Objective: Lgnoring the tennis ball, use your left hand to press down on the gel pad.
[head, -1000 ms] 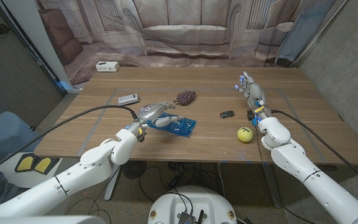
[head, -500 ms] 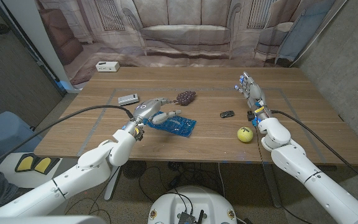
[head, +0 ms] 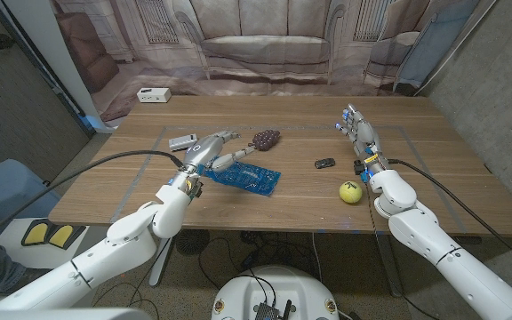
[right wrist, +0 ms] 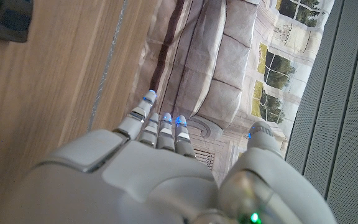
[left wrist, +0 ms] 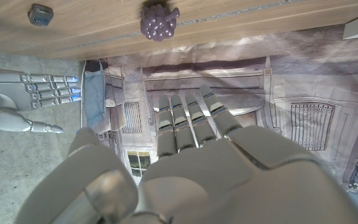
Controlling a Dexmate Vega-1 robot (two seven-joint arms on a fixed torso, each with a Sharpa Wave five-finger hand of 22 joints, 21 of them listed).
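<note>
The left robot hand [head: 213,149], fingers spread and empty, is poised above the blue gel pad [head: 249,178]; an off-centre press could skid it.

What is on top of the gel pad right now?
The left hand is above the near-left end of the blue gel pad, fingers spread. It is not touching the pad. The rest of the pad is bare; what lies beneath the hand is hidden.

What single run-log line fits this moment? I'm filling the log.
left hand: open, raised above flat blue gel pad | right hand: open | yellow tennis ball: untouched
</note>
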